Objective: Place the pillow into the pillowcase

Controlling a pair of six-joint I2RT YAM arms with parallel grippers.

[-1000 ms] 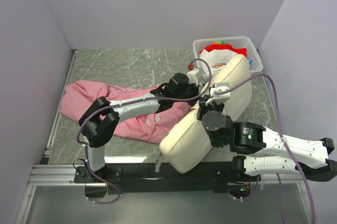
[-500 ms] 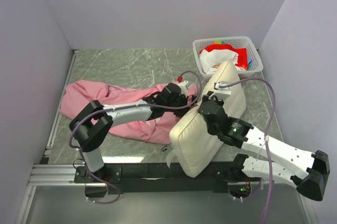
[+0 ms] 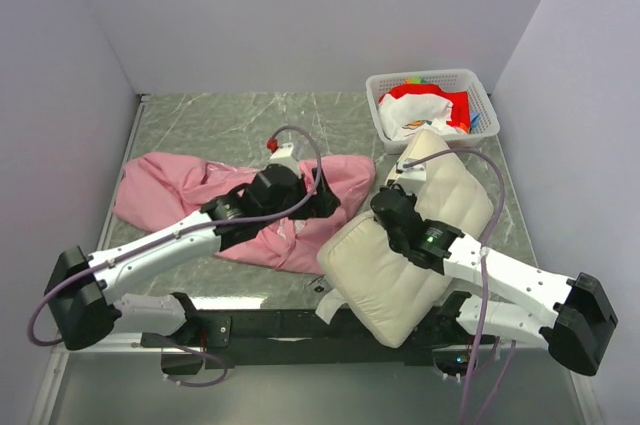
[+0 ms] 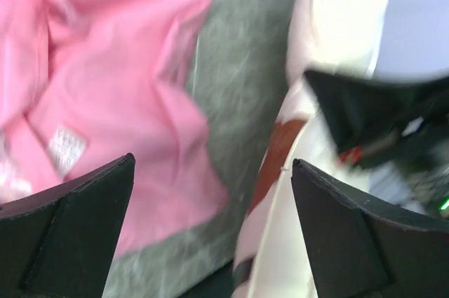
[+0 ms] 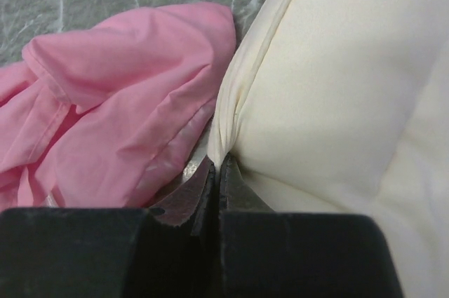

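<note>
L pincer [image 4: 212, 165] spread wide; R pincer [image 5: 216, 169] clamped.

Clad in white shells [image 3: 160, 245], jointed in black, trailed by looped mauve cables [image 3: 311, 142]; left hand [image 4: 212, 165] tipped with black wedge fingers [image 4: 70, 235].

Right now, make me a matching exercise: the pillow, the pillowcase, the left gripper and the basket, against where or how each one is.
Things:
1. pillow
2. pillowcase
3. left gripper
4. white basket

States:
a. wide open, holding nothing
b. edge pinched by the right gripper
c. crumpled on the table, left of the pillow
d. far right corner of the table

Pairs: 1-b, 2-c, 3-a, 4-d
</note>
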